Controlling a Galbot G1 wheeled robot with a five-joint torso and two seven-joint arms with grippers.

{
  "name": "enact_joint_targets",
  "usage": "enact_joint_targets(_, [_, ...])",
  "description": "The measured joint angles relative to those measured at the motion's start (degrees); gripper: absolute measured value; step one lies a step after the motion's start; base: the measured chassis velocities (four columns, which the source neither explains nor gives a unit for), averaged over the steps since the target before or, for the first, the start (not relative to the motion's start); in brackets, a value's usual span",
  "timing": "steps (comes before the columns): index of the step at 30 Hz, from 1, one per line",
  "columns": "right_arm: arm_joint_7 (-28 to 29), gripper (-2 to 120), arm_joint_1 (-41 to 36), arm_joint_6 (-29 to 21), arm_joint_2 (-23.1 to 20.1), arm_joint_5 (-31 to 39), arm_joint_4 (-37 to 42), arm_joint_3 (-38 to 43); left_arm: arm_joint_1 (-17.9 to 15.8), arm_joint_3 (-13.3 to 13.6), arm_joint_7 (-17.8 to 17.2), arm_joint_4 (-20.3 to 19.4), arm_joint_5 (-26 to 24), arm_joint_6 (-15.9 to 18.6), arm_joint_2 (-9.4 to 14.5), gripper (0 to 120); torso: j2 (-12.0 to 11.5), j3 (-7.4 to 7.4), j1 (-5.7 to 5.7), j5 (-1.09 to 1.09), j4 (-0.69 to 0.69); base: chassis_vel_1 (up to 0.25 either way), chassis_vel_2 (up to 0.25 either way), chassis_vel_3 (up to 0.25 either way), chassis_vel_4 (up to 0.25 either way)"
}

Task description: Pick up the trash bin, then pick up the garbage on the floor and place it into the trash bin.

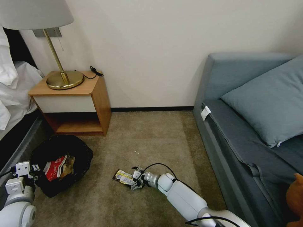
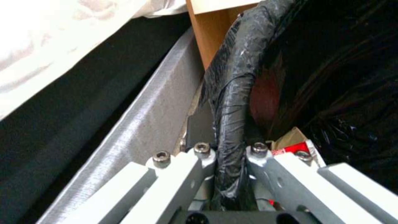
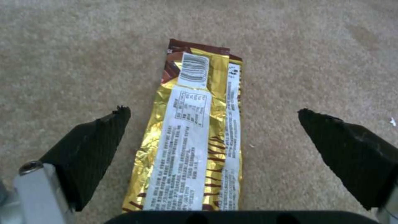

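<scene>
Bin [image 1: 61, 164], lower left: L hand [image 2: 230, 155] clamps rim; red packet [image 1: 54, 168] in. Wrapper [image 3: 195, 133], centre floor: R hand [image 3: 211, 124] agape over it.

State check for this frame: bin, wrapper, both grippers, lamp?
bin: rim clamped by the left gripper, already holds a red-white packet and brown paper
wrapper: flat on the carpet, not gripped
left gripper: shut on the bin rim
right gripper: open, fingers either side of the wrapper
lamp: upright on the nightstand
</scene>
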Motion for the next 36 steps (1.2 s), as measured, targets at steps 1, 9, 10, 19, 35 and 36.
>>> enact_joint_targets(1, [0.03, 100, -0.23, 0.09, 0.0, -0.12, 0.1, 0.14, 0.61, -0.4, 0.27, 0.11, 0.01, -0.29, 0.43, 1, 0.0, 0.0, 0.0, 0.0, 0.01, 0.0, 0.0, 0.0, 0.0])
enact_joint_targets(9, [0.41, 100, -0.88, 0.28, -0.1, -1.3, -0.04, 0.95, 2.04, -2.13, 0.81, 2.69, -0.15, -1.76, 1.52, 1, 0.0, 0.0, 0.0, 0.0, 0.02, 0.0, 0.0, 0.0, 0.0])
enact_joint_targets(10, [0.41, 100, -0.88, 0.28, -0.1, -1.3, -0.04, 0.95, 2.04, -2.13, 0.81, 2.69, -0.15, -1.76, 1.52, 1, 0.0, 0.0, 0.0, 0.0, 0.02, 0.0, 0.0, 0.0, 0.0])
enact_joint_targets(19, [1.15, 100, -1.13, 0.06, -0.43, -2.22, -0.5, 1.44, 1.54, -1.85, 0.89, 2.96, -0.14, -1.84, 1.39, 1, -0.01, 0.0, 0.0, 0.0, 0.0, 0.0, 0.0, 0.0, 0.0])
enact_joint_targets(35, [0.95, 100, -2.23, -0.01, -0.44, -3.63, -1.77, 2.1, 0.76, -1.25, 0.87, 3.69, -0.1, -2.1, 1.02, 1, 0.0, 0.0, 0.0, 0.0, 0.01, 0.0, 0.0, 0.0, 0.0])
enact_joint_targets(36, [0.96, 100, -2.36, -0.01, -0.44, -3.75, -1.87, 2.15, 0.72, -1.2, 0.86, 3.77, -0.1, -2.13, 0.97, 1, 0.0, 0.0, 0.0, 0.0, 0.0, 0.0, 0.0, 0.0, 0.0])
